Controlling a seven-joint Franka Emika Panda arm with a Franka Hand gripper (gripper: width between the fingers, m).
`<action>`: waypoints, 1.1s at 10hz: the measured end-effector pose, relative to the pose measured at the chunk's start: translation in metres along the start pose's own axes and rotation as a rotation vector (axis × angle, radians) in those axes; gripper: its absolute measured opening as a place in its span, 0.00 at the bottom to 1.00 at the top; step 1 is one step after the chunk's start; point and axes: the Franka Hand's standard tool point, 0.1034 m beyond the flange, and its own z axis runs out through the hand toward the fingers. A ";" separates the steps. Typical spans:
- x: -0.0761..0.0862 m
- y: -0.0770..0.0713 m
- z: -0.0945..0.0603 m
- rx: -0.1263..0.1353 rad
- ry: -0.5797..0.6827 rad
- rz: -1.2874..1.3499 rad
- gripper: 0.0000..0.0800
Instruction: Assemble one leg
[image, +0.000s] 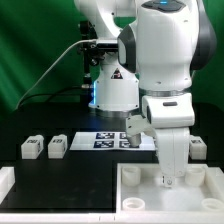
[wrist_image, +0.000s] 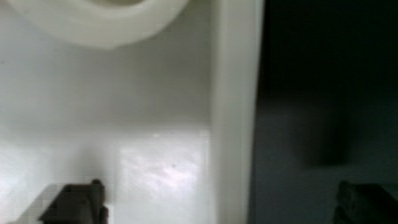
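Observation:
Two legs (image: 32, 148) (image: 57, 146), small white blocks with tags, stand on the black table at the exterior view's left. A third leg (image: 198, 148) shows behind the arm at the right. The large white tray-like part (image: 140, 195) lies at the front. My gripper (image: 168, 172) hangs down over its far edge. In the wrist view my gripper (wrist_image: 219, 205) is open, with dark fingertips (wrist_image: 75, 202) set wide apart. They straddle the tray's raised rim (wrist_image: 235, 110), holding nothing. A raised round ring (wrist_image: 121, 22) shows on the tray's floor.
The marker board (image: 108, 139) lies on the table behind the tray, beside the robot's base (image: 112, 92). A green curtain backs the scene. Dark table (wrist_image: 329, 100) shows beyond the tray's rim.

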 end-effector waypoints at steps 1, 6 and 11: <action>-0.001 0.001 -0.003 -0.005 -0.001 0.008 0.81; 0.033 -0.006 -0.038 -0.039 0.001 0.446 0.81; 0.065 -0.026 -0.038 -0.024 0.018 1.046 0.81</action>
